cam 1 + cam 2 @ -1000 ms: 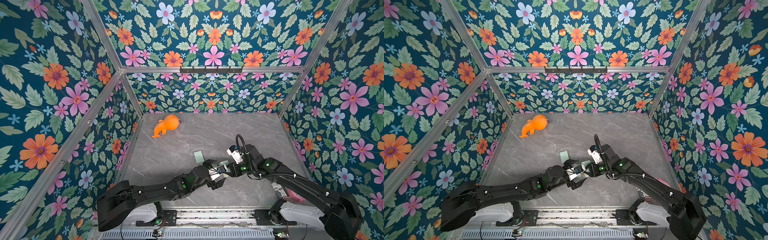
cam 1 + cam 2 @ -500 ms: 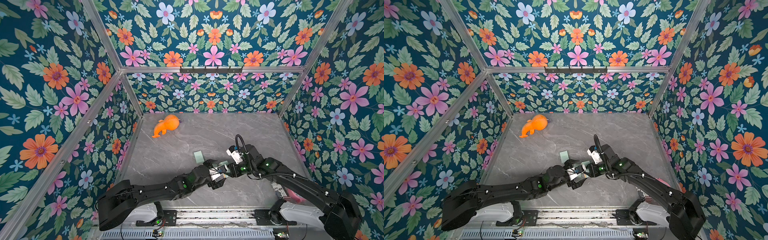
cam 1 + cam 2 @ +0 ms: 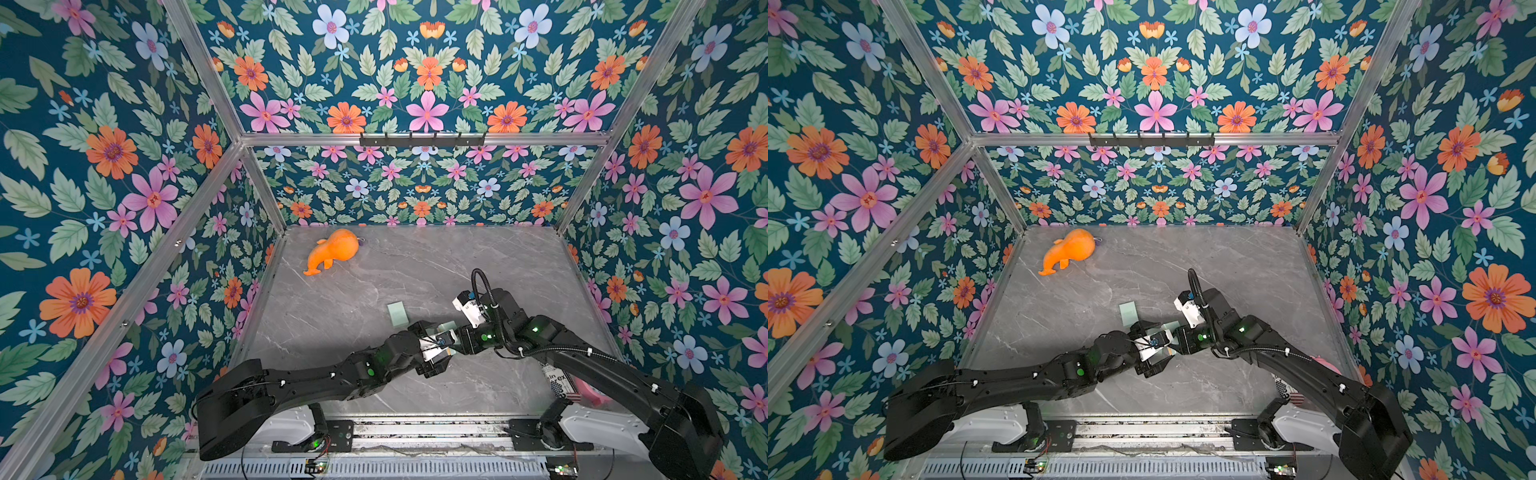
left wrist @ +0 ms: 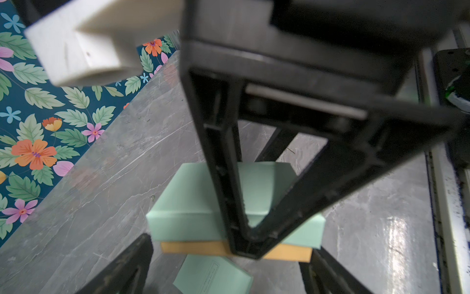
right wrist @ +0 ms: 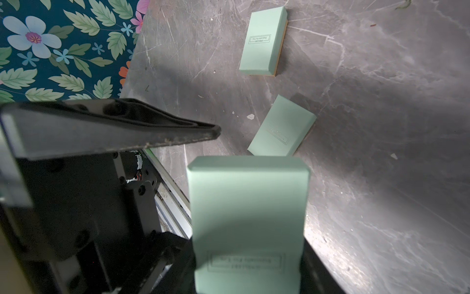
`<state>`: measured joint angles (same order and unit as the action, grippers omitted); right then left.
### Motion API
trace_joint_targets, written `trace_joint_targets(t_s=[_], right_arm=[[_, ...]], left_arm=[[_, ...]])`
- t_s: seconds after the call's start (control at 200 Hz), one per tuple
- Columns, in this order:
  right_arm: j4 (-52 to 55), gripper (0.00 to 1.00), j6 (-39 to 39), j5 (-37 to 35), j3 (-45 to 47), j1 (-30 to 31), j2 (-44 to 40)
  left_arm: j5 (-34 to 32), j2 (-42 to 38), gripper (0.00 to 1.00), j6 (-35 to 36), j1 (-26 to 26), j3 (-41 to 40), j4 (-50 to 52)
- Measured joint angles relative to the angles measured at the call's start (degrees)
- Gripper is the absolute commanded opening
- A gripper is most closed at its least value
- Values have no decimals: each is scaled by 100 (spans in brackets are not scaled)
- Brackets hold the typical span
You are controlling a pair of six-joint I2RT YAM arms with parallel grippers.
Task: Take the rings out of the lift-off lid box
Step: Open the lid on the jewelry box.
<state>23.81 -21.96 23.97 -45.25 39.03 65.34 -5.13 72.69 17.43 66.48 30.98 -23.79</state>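
The lift-off lid box point(image 5: 248, 203) is mint green with a tan lower edge point(image 4: 193, 248). It hangs above the table in my right gripper point(image 5: 248, 254), which is shut on its sides. In both top views it shows as a pale sliver point(image 3: 446, 325) point(image 3: 1169, 326) where the two arms meet. My left gripper point(image 4: 230, 244) point(image 3: 436, 353) is open. Its fingertips point(image 4: 142, 244) stand on either side of the box's tan edge, apart from it. One left finger point(image 5: 114, 127) crosses the right wrist view. The rings are hidden.
Two more mint-green boxes lie on the grey table, one farther off point(image 5: 264, 42) point(image 3: 398, 314) and one right under the grippers point(image 5: 282, 127) point(image 4: 213, 275). An orange plush toy point(image 3: 332, 249) lies at the back left. A printed packet point(image 3: 557, 378) and a pink thing point(image 3: 598, 399) sit at the front right.
The left gripper's jaws have drawn in a little around the box. Both arms and the held box stay where they were.
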Motion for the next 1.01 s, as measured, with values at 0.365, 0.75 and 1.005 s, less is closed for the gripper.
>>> trace_joint_targets(t_s=[0.365, 0.75, 1.005], right_arm=[[-90, 21, 0, 48, -7, -2, -9], [-243, 20, 0, 114, -7, -4, 7], [-260, 20, 4, 129, -7, -2, 9]], left_arm=[[-87, 83, 87, -2, 0, 57, -15], [-184, 87, 79, 0, 0, 63, -48], [-212, 50, 72, 42, 4, 33, -70]])
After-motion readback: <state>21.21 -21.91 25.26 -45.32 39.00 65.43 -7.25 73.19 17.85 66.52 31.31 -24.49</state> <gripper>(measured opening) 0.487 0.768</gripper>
